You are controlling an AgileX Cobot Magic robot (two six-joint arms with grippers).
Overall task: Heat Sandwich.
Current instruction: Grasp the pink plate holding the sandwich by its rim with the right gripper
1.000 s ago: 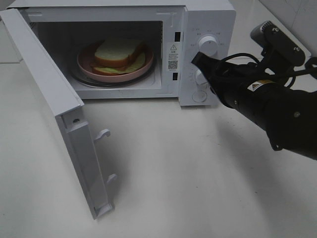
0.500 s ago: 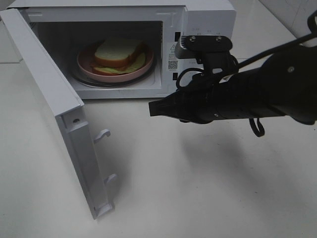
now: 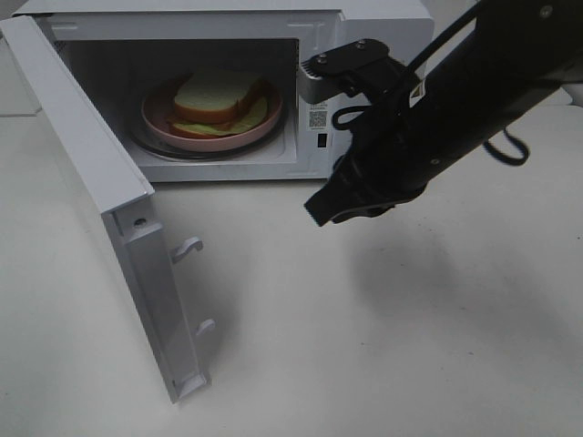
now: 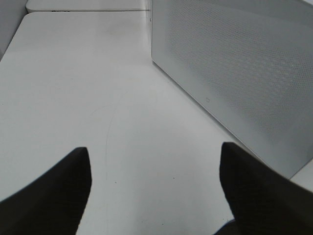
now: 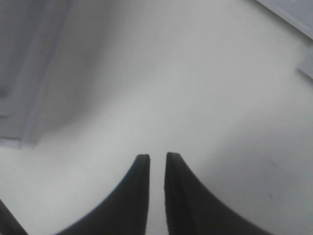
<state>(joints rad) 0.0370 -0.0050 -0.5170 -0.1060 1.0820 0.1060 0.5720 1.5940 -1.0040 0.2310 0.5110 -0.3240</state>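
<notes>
The sandwich point(image 3: 219, 98), white bread with brown crust and green lettuce, lies on a round pink plate point(image 3: 157, 116) inside the open white microwave point(image 3: 383, 18). My right gripper point(image 3: 323, 208) hangs above the table in front of the microwave's control panel, pointing down and to the left. In the right wrist view the right gripper point(image 5: 156, 161) has its fingers almost together with nothing between them. My left gripper point(image 4: 152, 147) is open and empty; it shows only in the left wrist view, beside a white dotted face of the microwave point(image 4: 234, 63).
The microwave door point(image 3: 91, 182) stands swung wide open to the left, with two latch hooks point(image 3: 189, 246) on its inner edge. My right arm point(image 3: 474, 91) covers the control knobs. White tabletop point(image 3: 364, 346) lies in front.
My right arm has left the knobs and swung left across the microwave front. Its gripper now points down-left over the table. Sandwich, plate and door have not moved.
</notes>
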